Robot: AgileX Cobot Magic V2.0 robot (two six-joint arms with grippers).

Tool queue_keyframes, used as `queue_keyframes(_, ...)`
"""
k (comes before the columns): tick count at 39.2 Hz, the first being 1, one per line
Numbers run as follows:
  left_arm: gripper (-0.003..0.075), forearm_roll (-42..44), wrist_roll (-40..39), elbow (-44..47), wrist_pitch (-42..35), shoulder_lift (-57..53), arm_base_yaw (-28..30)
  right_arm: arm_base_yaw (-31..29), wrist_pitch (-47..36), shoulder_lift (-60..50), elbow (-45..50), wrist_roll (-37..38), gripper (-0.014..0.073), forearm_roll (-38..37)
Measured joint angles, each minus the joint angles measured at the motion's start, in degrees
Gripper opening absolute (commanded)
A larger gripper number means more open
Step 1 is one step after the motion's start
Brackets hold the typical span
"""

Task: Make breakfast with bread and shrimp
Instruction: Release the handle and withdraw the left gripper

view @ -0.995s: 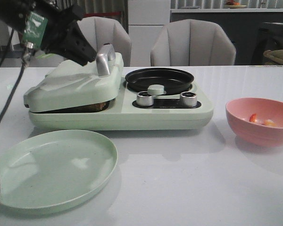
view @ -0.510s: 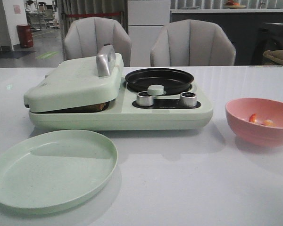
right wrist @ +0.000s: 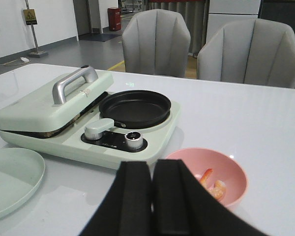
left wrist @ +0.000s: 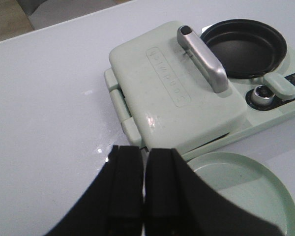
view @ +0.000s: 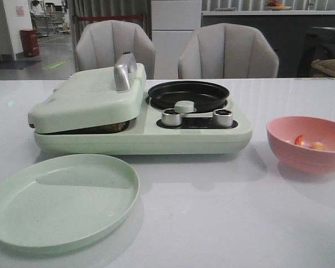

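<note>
- Left gripper [left wrist: 143, 189]: fingers pressed together, only a thin seam between them, holding nothing. It hangs above the hinge side of the breakfast maker [view: 139, 120].
- Right gripper [right wrist: 152, 196]: also narrowed to a slit, empty, held well above table height, clear of the pink bowl [view: 308, 144].
- Bread [view: 116, 127]: only a brown edge shows in the gap under the closed press lid [view: 89, 100]. Slice count cannot be told.
- Shrimp [view: 308, 142]: two pieces visible in the bowl.
- Counts: one press handle [view: 124, 71], one black pan [view: 188, 94], two knobs [view: 171, 117], one green plate [view: 61, 198], two chairs [view: 228, 51].
- Risk: bread may scorch if the lid stays down too long.
- Risk: shrimp are small and curled; closing on them against the curved bowl wall could make them slip or tip the bowl.
- Risk: lifting the lid off-centre could drag the whole unit across the table [view: 223, 212].
</note>
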Motion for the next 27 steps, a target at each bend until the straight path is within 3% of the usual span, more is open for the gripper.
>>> queue_keyframes(13, 0.0114, -3.6, 0.0, 18.7, -7.4, -22.9, 0.0, 0.0, 0.0, 0.0, 0.0, 0.0, 0.0153, 0.0)
queue_keyframes(27, 0.0114, -4.6, 0.0, 30.1, -11.0, -38.4, 0.0, 0.0, -0.9, 0.0, 0.0, 0.1, 0.0156, 0.1)
